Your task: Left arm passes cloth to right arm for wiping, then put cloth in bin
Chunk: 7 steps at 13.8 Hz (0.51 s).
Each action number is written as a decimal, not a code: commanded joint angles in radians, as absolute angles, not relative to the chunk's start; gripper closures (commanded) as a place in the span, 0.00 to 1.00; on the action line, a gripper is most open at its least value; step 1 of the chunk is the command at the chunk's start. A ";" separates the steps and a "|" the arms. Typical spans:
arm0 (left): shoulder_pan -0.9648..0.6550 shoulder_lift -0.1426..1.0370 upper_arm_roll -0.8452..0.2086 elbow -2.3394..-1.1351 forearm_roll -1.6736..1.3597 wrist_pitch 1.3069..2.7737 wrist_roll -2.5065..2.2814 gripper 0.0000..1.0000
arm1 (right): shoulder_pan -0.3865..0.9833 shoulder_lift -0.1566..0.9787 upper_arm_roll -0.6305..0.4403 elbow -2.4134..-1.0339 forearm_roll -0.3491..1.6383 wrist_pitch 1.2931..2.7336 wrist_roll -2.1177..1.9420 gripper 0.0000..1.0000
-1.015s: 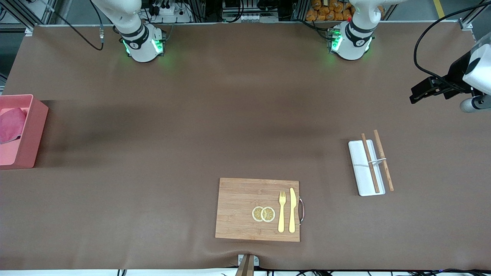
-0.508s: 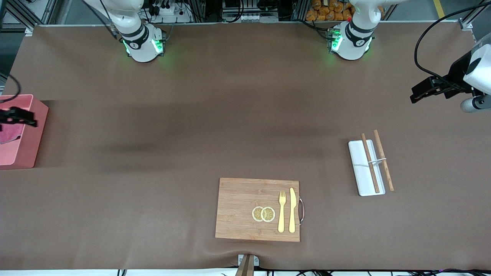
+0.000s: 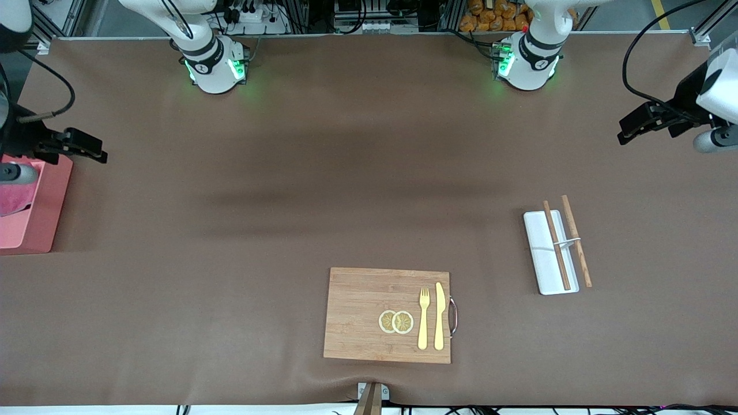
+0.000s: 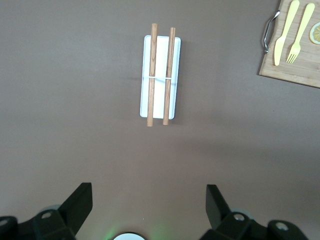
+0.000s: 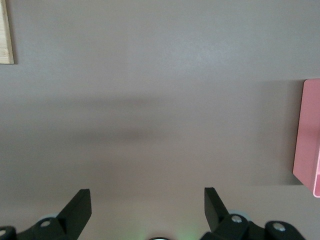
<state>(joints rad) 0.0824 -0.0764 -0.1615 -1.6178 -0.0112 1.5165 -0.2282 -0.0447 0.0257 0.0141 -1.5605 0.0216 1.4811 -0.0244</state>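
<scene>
Front view: magenta-red terry cloth point(image 3: 14, 197) lies in the pink rectangular bin point(image 3: 46, 207), at the counter's right-arm end.
Right gripper point(image 3: 86, 148): spread wide, empty, over the bin's edge.
Left gripper point(image 3: 634, 124): spread wide, empty, over bare counter.
Left wrist view: white tray point(image 4: 160, 75) at twelve o'clock.

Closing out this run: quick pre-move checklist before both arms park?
1. Cloth in the bin: ok.
2. Right end effector open, holding nothing: ok.
3. Left end effector open, holding nothing: ok.
4. Right end effector up off the bin, over its table-side edge: ok.
5. Cloth fully inside bin walls: cannot tell, partly hidden.
6. White tray with its two sticks undisturbed: ok.
</scene>
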 commanded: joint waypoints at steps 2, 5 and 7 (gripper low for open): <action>0.092 -0.130 -0.160 -1.672 -0.015 1.543 -0.207 0.00 | -0.049 -0.060 -0.012 -1.606 0.048 1.502 0.092 0.00; 0.091 -0.117 -0.161 -1.649 -0.015 1.542 -0.206 0.00 | -0.052 -0.060 -0.015 -1.601 0.035 1.496 0.104 0.00; 0.089 -0.112 -0.161 -1.641 -0.015 1.542 -0.206 0.00 | -0.054 -0.055 -0.015 -1.583 0.035 1.489 0.095 0.00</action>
<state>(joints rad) 0.0824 -0.1031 -0.1593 -1.6421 -0.0112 1.5327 -0.2282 -0.0457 -0.0364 -0.0173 -1.5700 0.0243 1.4839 0.0824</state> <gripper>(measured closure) 0.000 0.000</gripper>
